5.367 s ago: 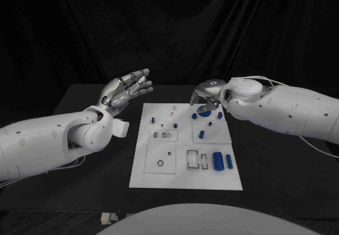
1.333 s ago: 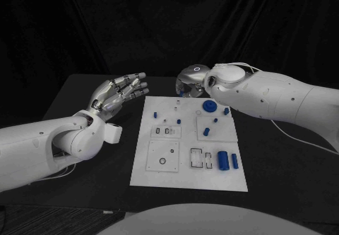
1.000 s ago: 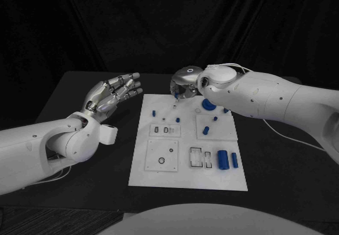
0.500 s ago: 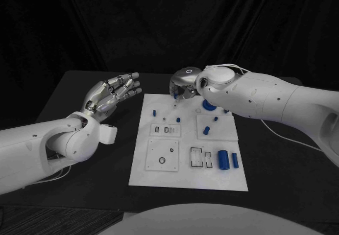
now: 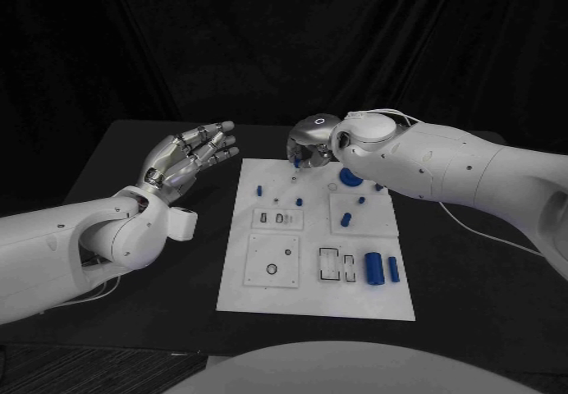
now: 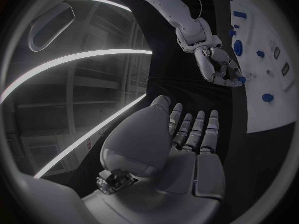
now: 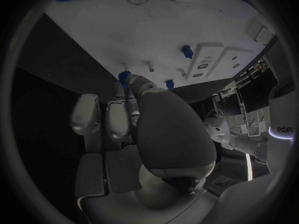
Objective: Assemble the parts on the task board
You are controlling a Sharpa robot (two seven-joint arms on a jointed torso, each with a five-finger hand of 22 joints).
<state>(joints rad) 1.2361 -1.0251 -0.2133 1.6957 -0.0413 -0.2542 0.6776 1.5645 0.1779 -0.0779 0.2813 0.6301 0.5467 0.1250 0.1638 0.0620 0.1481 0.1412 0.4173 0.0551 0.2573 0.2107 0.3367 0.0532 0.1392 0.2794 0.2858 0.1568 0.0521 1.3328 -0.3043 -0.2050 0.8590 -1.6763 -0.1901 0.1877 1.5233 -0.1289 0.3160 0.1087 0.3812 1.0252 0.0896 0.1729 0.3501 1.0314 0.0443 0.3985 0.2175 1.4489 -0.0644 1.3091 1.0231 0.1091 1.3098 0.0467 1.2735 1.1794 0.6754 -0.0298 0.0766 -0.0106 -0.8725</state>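
Observation:
The white task board [image 5: 310,287] lies in the middle of the black table. My right hand [image 5: 310,146] hovers near the middle of the board's far edge and pinches a small blue part [image 5: 296,162] in its fingertips; the same part [image 7: 124,78] shows just above the board [image 7: 112,30] in the right wrist view. My left hand [image 5: 190,156] is raised left of the board with its fingers spread, holding nothing. The left wrist view shows that open palm [image 6: 187,144] and, beyond it, my right hand [image 6: 218,67].
On the board's far half lie a round blue disc [image 5: 350,176] and several small blue pegs, such as one [image 5: 345,218] mid-board. Two larger blue cylinders [image 5: 373,268] lie near the right edge. Black-outlined slots [image 5: 272,269] mark the near half.
My right hand has left the blue disc, carrying a small blue part to near the middle of the board's far edge. In the last second it has barely moved. My left hand stays raised and open.

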